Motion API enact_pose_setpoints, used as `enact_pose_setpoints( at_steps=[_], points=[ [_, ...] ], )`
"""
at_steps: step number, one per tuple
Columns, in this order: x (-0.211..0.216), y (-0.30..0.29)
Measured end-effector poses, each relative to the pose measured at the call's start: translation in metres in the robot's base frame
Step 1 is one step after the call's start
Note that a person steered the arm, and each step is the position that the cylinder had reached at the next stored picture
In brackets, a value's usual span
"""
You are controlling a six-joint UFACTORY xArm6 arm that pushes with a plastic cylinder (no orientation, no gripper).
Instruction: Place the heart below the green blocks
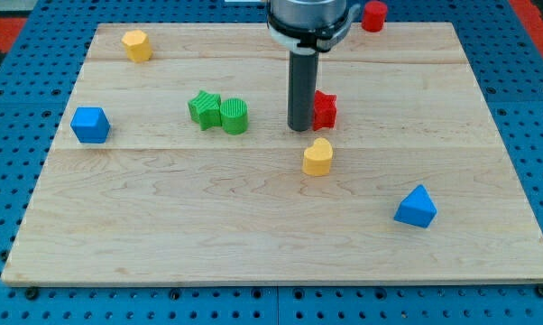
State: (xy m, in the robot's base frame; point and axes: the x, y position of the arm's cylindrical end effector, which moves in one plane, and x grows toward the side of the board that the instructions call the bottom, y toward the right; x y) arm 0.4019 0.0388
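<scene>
The yellow heart [317,157] lies near the board's middle, right of centre. The green star [203,108] and the green round block [234,116] touch each other, up and to the view's left of the heart. My tip [300,127] rests on the board just above the heart and slightly to its left, with a small gap between them. The tip stands right beside a red star-like block [325,109], which the rod partly hides.
A yellow hexagonal block [137,44] sits at the view's top left. A blue cube [90,125] is at the left edge. A blue triangular block [417,207] is at lower right. A red cylinder [373,15] sits at the top edge.
</scene>
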Motion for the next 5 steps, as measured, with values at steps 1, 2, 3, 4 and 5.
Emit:
enact_pose_setpoints(
  at_steps=[1,2,3,4,5],
  points=[
    [0.056,0.014],
    [0.084,-0.031],
    [0.094,-0.039],
    [0.044,-0.008],
    [0.086,0.046]
  ],
)
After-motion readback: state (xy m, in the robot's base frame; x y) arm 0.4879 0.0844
